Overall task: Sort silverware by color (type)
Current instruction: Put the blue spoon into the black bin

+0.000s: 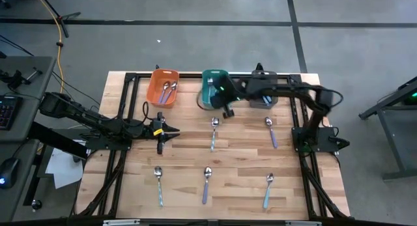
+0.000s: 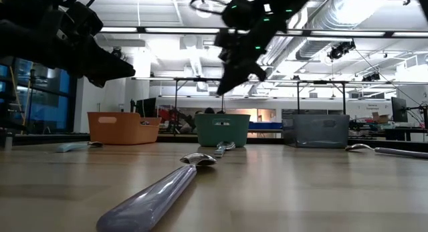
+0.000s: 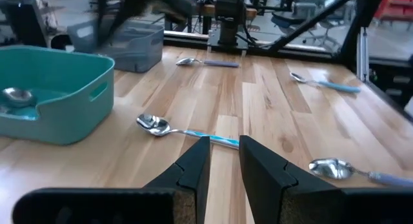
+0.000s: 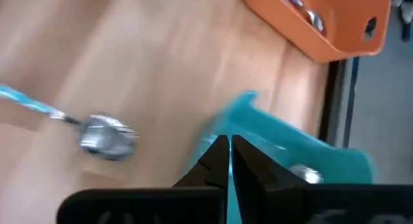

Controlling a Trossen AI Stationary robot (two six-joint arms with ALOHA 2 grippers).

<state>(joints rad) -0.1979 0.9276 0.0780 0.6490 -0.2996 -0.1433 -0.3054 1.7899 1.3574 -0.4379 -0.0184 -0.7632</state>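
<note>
Five spoons lie flat on the table: a light-blue-handled spoon [image 1: 214, 133] [image 3: 187, 130] [image 4: 103, 137] in the middle, a purple one [image 1: 270, 131] to its right, and three along the near edge [image 1: 158, 183] [image 1: 206, 183] [image 1: 268, 189]. More spoons [image 1: 168, 90] lie in the orange bin, and one [image 3: 16, 96] in the teal bin. My left gripper [image 1: 171, 132] [image 3: 224, 153] is open and empty above the table, left of the middle spoon. My right gripper [image 1: 229, 113] [image 4: 230, 146] hangs shut and empty at the teal bin's near wall, pointing down.
The orange bin [image 1: 163, 87], teal bin [image 1: 215, 88] and dark grey bin [image 1: 262, 99] stand in a row at the far edge; my right arm crosses above the grey one. A black frame runs around the table edges. Bare wood lies between the spoons.
</note>
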